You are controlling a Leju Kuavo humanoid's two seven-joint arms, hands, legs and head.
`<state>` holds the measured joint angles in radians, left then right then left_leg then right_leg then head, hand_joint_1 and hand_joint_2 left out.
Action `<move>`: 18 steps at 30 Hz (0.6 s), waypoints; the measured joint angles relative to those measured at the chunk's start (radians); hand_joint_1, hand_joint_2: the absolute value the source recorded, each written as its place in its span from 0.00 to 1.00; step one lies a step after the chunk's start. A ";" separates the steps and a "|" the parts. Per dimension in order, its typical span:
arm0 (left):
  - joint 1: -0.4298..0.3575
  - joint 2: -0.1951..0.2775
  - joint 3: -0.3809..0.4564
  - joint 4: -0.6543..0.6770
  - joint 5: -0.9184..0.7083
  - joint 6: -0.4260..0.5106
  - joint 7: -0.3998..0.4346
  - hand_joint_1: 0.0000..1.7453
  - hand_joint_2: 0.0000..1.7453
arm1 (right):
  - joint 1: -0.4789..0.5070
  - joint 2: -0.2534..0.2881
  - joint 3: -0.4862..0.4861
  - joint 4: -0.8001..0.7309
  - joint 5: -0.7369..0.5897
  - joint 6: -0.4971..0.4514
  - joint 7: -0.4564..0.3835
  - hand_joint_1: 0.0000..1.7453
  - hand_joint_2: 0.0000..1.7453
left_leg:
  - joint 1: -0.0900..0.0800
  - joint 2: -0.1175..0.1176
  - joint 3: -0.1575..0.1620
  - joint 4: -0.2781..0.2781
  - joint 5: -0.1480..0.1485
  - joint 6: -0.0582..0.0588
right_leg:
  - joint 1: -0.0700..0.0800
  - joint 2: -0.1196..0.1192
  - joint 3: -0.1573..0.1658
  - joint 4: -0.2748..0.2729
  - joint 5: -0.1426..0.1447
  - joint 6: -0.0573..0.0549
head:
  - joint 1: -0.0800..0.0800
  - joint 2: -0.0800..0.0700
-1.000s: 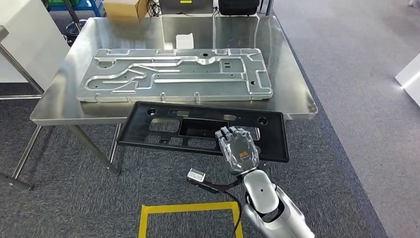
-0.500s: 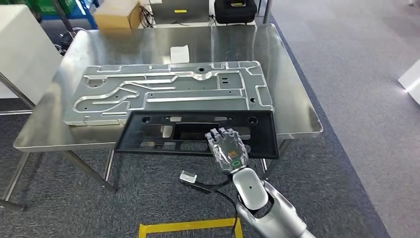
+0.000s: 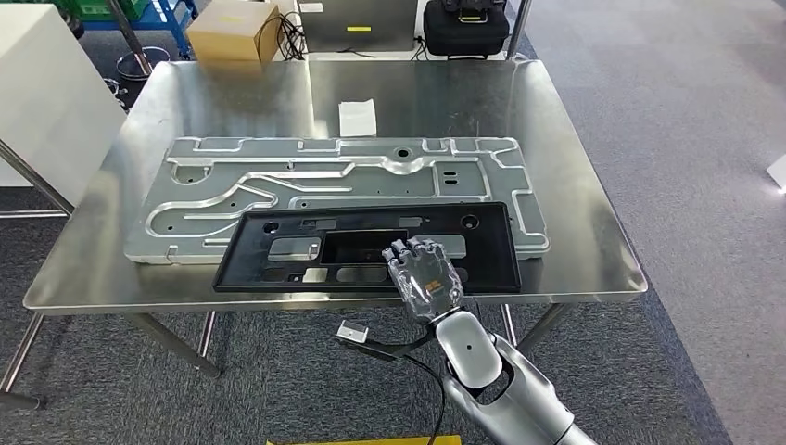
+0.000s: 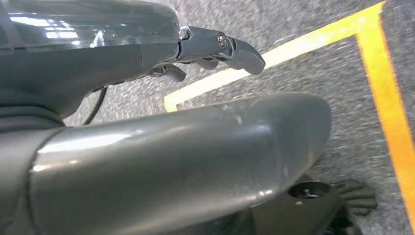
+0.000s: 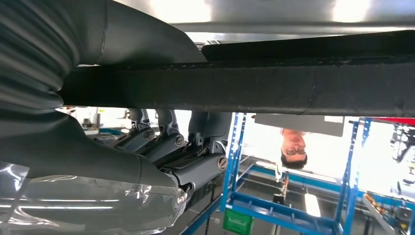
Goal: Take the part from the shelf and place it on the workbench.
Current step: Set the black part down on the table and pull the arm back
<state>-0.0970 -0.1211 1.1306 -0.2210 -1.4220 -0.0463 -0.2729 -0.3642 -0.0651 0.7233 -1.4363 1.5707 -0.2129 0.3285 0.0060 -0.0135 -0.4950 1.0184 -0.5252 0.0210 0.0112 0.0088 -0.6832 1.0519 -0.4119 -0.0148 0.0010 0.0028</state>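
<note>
Fingers of my right robot hand (image 3: 426,280) wrap the near edge of the black part (image 3: 366,248); in the right wrist view the thumb sits on one face of that dark edge (image 5: 303,90) and the fingers (image 5: 195,169) on the other. The part stretches to both sides of the robot hand and away from it, lying over the near edge of the worktop (image 3: 575,213) and overlapping the near side of the silver plate (image 3: 334,181) just beyond. My left robot hand (image 4: 215,46) hangs over carpet and yellow floor tape (image 4: 386,88), fingers loosely curled, holding nothing. Past the plate lies a white slip (image 3: 357,118); beyond the worktop's far edge sits a cardboard box (image 3: 230,31).
</note>
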 joint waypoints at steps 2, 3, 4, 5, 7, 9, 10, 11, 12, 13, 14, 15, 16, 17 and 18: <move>-0.002 -0.002 0.000 0.001 0.002 -0.001 -0.001 0.00 0.00 | 0.005 0.000 -0.008 0.001 0.000 -0.001 -0.013 1.00 1.00 | -0.002 -0.002 0.018 -0.005 -0.001 -0.013 | 0.005 0.004 0.012 -0.029 0.024 -0.013 | 0.000 0.000; -0.003 -0.001 0.000 0.001 0.003 0.000 -0.001 0.00 0.00 | 0.008 0.002 -0.013 0.002 0.000 -0.002 -0.019 1.00 1.00 | -0.003 -0.002 0.018 0.001 0.005 -0.018 | 0.002 0.004 0.026 -0.041 0.022 -0.018 | 0.002 0.000; -0.003 0.000 0.000 0.001 0.004 0.000 -0.002 0.00 0.00 | 0.010 0.003 -0.018 0.002 0.000 -0.004 -0.024 1.00 1.00 | -0.005 0.000 0.015 0.020 0.013 -0.023 | -0.002 0.004 0.043 -0.054 0.018 -0.022 | 0.002 0.000; -0.005 0.002 0.000 0.001 0.004 0.001 -0.002 0.00 0.00 | 0.012 0.005 -0.023 0.002 0.000 -0.006 -0.029 1.00 1.00 | -0.005 0.001 -0.003 0.057 0.017 -0.028 | -0.007 0.004 0.063 -0.065 0.012 -0.026 | -0.001 0.000; -0.007 0.003 0.000 0.001 0.004 0.001 -0.002 0.00 0.00 | 0.016 0.009 -0.033 0.002 0.000 -0.011 -0.039 1.00 1.00 | -0.002 0.005 -0.066 0.166 -0.012 -0.036 | -0.011 0.003 0.096 -0.077 -0.004 -0.029 | -0.007 0.000; -0.007 0.003 0.000 0.001 0.005 0.001 -0.002 0.00 0.00 | 0.024 0.011 -0.040 0.004 0.000 -0.014 -0.046 1.00 1.00 | 0.003 0.006 -0.141 0.253 -0.073 -0.043 | -0.012 0.004 0.121 -0.079 -0.026 -0.029 | -0.008 0.000; -0.006 0.003 0.000 0.001 0.005 0.002 -0.002 0.00 0.00 | 0.030 0.013 -0.044 0.006 0.000 -0.014 -0.050 1.00 1.00 | 0.004 0.006 -0.164 0.262 -0.091 -0.046 | -0.012 0.005 0.135 -0.078 -0.038 -0.028 | -0.009 0.000; -0.004 0.003 0.000 0.001 0.005 0.002 -0.002 0.00 0.00 | 0.035 0.014 -0.047 0.008 0.000 -0.014 -0.053 1.00 1.00 | 0.006 0.006 -0.174 0.242 -0.086 -0.048 | -0.013 0.006 0.150 -0.077 -0.051 -0.025 | -0.008 0.000; -0.003 0.004 0.000 0.001 0.005 0.003 -0.001 0.00 0.00 | 0.039 0.016 -0.051 0.010 0.000 -0.014 -0.056 1.00 1.00 | 0.007 0.007 -0.173 0.195 -0.054 -0.050 | -0.013 0.007 0.167 -0.076 -0.065 -0.022 | -0.008 0.000; -0.002 0.005 0.000 0.001 0.006 0.004 -0.001 0.00 0.00 | 0.042 0.018 -0.055 0.013 0.000 -0.015 -0.059 1.00 1.00 | 0.008 0.007 -0.167 0.133 0.004 -0.050 | -0.014 0.008 0.181 -0.074 -0.079 -0.018 | -0.008 0.000; -0.001 0.006 0.000 0.001 0.006 0.004 0.000 0.00 0.00 | 0.043 0.020 -0.058 0.014 0.000 -0.015 -0.062 1.00 1.00 | 0.006 0.007 -0.164 0.074 0.064 -0.046 | -0.013 0.009 0.192 -0.068 -0.093 -0.013 | -0.009 0.000; -0.001 0.006 0.000 0.001 0.006 0.004 0.002 0.00 0.00 | 0.043 0.022 -0.061 0.016 0.000 -0.017 -0.064 1.00 1.00 | 0.005 0.007 -0.162 0.032 0.110 -0.039 | -0.012 0.010 0.196 -0.063 -0.105 -0.008 | -0.009 0.000; -0.001 0.006 0.000 0.001 0.006 0.005 0.003 0.00 0.00 | 0.044 0.024 -0.065 0.018 0.000 -0.018 -0.065 1.00 1.00 | 0.003 0.007 -0.163 0.011 0.139 -0.031 | -0.011 0.011 0.197 -0.059 -0.115 -0.002 | -0.009 0.000; -0.002 0.006 0.000 0.001 0.007 0.005 0.005 0.00 0.00 | 0.045 0.026 -0.068 0.019 0.000 -0.019 -0.067 1.00 1.00 | 0.000 0.006 -0.165 0.007 0.142 -0.022 | -0.011 0.011 0.197 -0.058 -0.122 0.004 | -0.009 0.000; -0.002 0.006 0.000 0.001 0.007 0.006 0.006 0.00 0.00 | 0.046 0.027 -0.072 0.020 0.000 -0.020 -0.068 1.00 1.00 | 0.000 0.006 -0.162 0.007 0.140 -0.015 | -0.011 0.011 0.198 -0.061 -0.128 0.010 | -0.009 0.000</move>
<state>-0.0991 -0.1149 1.1307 -0.2201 -1.4148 -0.0405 -0.2664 -0.3180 -0.0379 0.6517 -1.4166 1.5706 -0.2327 0.2602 0.0058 -0.0075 -0.6570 1.0259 -0.3855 0.0064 -0.0002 0.0199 -0.4851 0.9913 -0.5397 -0.0053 -0.0081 0.0029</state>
